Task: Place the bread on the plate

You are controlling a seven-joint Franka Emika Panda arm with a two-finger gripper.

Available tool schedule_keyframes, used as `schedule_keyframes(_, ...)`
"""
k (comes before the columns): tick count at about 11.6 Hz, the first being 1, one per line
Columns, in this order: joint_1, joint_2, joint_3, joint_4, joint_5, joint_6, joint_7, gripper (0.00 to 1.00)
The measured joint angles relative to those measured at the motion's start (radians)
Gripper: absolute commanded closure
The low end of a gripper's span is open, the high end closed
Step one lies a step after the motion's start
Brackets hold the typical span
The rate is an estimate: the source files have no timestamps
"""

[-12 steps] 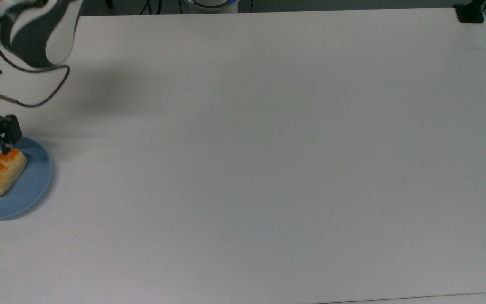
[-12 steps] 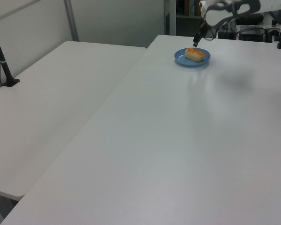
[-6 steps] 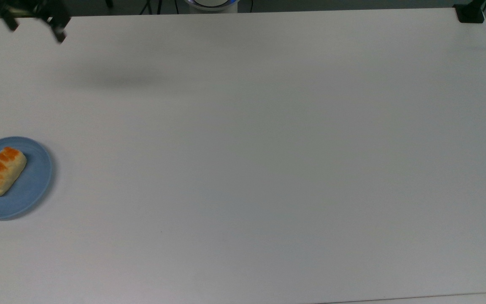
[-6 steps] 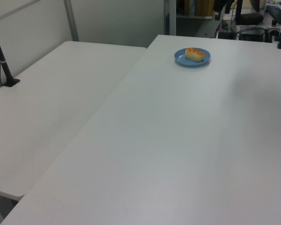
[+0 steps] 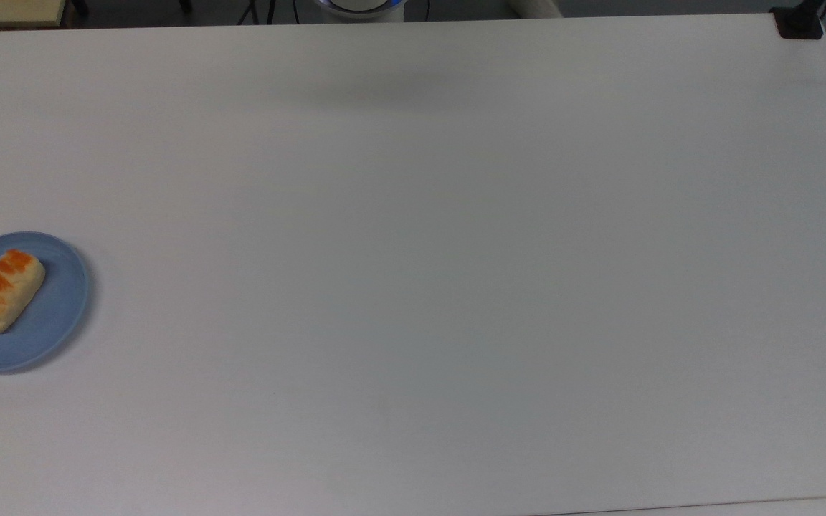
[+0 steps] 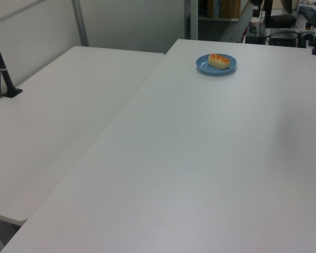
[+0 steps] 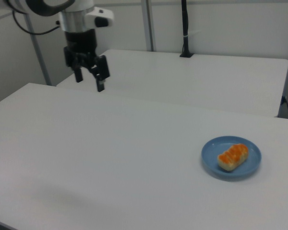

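Bread [image 5: 1, 290] on plate [image 5: 54, 326], gripper [image 7: 90, 79] raised and empty.

Item: one small roll, lying inside the plate rim on the white table [image 5: 413, 251], near the top view's left edge. Gripper high and well apart in the right view, fingers spread, holding nothing. Handling, by judgement: light, soft, easily dented, glaze possibly tacky. Best taken across the narrow middle, gently. Task looks complete.

**Open tabletop, one obstacle**

We see our gripper [image 7: 90, 79] raised high above the white table [image 7: 110, 158], fingers spread and empty. Below it and toward the right view's right, bare surface lies open. Well apart stands the plate [image 7: 209, 155], carrying the bread [image 7: 233, 156], the sole obstruction.
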Motion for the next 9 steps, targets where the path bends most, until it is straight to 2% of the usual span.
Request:
schedule_keyframes(1,0.05,-0.004,0.001,-0.03,0.0,0.002,0.015,0.0)
schedule_keyframes(3,0.093,0.003,0.002,-0.069,-0.001,0.104,0.016,0.0)
schedule_keyframes(6,0.109,0.034,0.004,-0.094,-0.001,0.236,0.016,0.0)
schedule_keyframes(9,0.107,0.046,0.004,-0.093,-0.001,0.249,0.013,0.0)
